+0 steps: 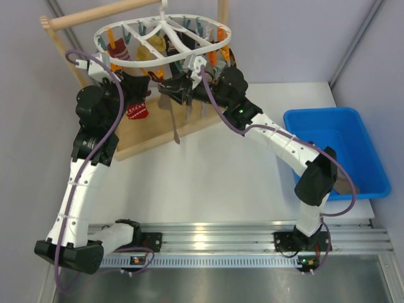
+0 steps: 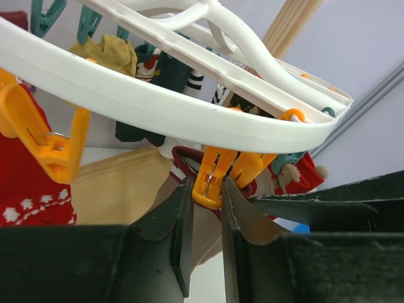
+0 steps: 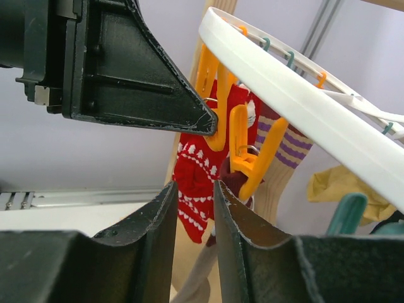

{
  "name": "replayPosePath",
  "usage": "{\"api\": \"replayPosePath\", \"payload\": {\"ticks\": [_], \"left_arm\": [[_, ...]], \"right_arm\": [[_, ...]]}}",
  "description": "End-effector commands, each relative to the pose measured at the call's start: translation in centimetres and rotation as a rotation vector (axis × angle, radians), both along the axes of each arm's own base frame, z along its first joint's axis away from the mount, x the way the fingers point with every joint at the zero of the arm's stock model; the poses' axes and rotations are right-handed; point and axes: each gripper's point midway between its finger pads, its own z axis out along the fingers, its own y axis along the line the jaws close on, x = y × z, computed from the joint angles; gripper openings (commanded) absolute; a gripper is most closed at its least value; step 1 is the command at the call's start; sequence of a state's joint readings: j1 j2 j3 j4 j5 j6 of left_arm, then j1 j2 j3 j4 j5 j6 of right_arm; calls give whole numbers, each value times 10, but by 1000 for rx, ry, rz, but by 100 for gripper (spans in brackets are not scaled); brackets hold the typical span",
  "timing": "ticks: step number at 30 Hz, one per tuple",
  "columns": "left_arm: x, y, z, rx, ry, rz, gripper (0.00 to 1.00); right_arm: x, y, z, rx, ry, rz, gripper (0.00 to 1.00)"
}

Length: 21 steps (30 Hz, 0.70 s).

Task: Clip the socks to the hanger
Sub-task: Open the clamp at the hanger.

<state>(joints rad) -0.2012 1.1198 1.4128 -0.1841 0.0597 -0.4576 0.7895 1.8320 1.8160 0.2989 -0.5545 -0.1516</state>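
Note:
The white oval hanger (image 1: pixel 126 60) hangs from a wooden rod with several socks clipped to its pegs. A beige sock with a dark red cuff (image 1: pixel 175 123) hangs below its near rim. My left gripper (image 1: pixel 144 78) is shut on an orange peg (image 2: pixel 211 180), one finger on each side of its handle ends (image 2: pixel 208 189). The sock's cuff sits right under that peg (image 3: pixel 235 183). My right gripper (image 1: pixel 189 85) stands just below it (image 3: pixel 196 186), jaws a narrow gap apart with nothing between them. The sock's leg (image 3: pixel 196 284) hangs beyond them.
A red sock with white pattern (image 1: pixel 137 112), a yellow one (image 1: pixel 148 50) and a purple-striped one (image 3: pixel 284 164) hang on other pegs. The wooden frame's base (image 1: pixel 151 136) lies under the hanger. A blue bin (image 1: pixel 338 151) stands at the right.

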Motion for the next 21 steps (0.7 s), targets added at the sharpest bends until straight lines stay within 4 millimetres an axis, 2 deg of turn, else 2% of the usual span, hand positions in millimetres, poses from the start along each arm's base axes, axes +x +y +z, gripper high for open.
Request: {"api": "replayPosePath", "payload": {"ticks": [1,3,5,6,8,9,10,13,21], "left_arm": [[-20,-5,23,55,-103,-58,0],[-24,-8,22,75,-107,-75,0],[-25,-9,21,85,-106,-85,0],[-26,-10,20,88,-105,-94,0],[-29,-13,21,93,-111,-115,0],[-29,-14,22,97,-112,-122,0],[-30,-15,23,97,-114,-125,0],[-32,-17,26,97,-119,-135,0],[-35,-19,26,95,-116,-154,0]], "right_arm": [[-39,-4,53,83,-66,88,29],[-53,1,54,78,-71,146,28],[-57,6,49,68,-59,171,28],[-59,8,54,75,-67,170,29],[-45,15,45,61,-38,135,31],[-41,15,51,68,-48,116,31],[-32,19,44,54,-56,90,32],[-8,18,40,48,-68,-14,38],[3,18,23,0,-100,-59,43]]}}
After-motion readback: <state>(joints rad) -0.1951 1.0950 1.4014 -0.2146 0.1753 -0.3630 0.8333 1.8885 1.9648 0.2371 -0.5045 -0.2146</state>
